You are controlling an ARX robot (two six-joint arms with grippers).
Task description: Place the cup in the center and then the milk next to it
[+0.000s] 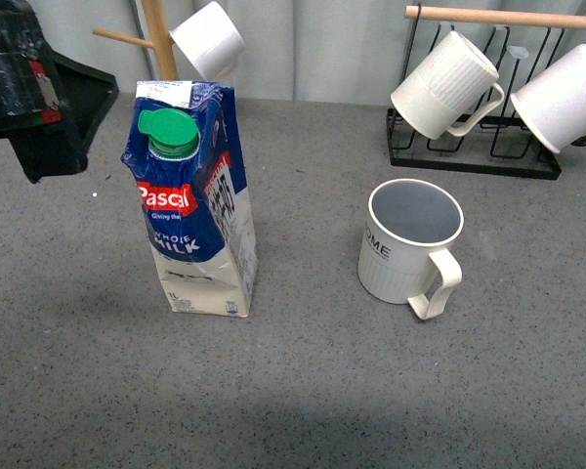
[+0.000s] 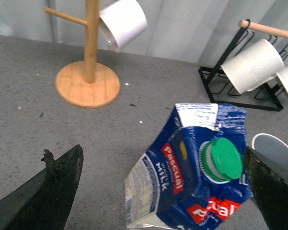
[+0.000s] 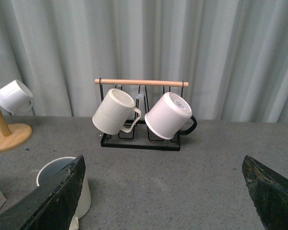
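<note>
The milk [image 1: 200, 205], a blue-and-white carton with a green cap, stands upright left of the table's middle. The cup [image 1: 410, 244], a cream ribbed mug with dark lettering, stands to its right with the handle toward the front. My left gripper [image 1: 39, 107] hangs open, up and to the left of the carton. In the left wrist view the milk [image 2: 192, 172] lies below my left gripper [image 2: 161, 191], between its spread fingers and untouched. My right gripper [image 3: 163, 191] is open over bare table, with the cup [image 3: 62, 177] beside one finger.
A wooden mug tree [image 1: 161, 39] holding a small white cup [image 1: 207, 39] stands at the back left. A black wire rack [image 1: 469, 147] at the back right carries two white mugs [image 1: 444, 86] below a wooden bar. A grey curtain closes the back.
</note>
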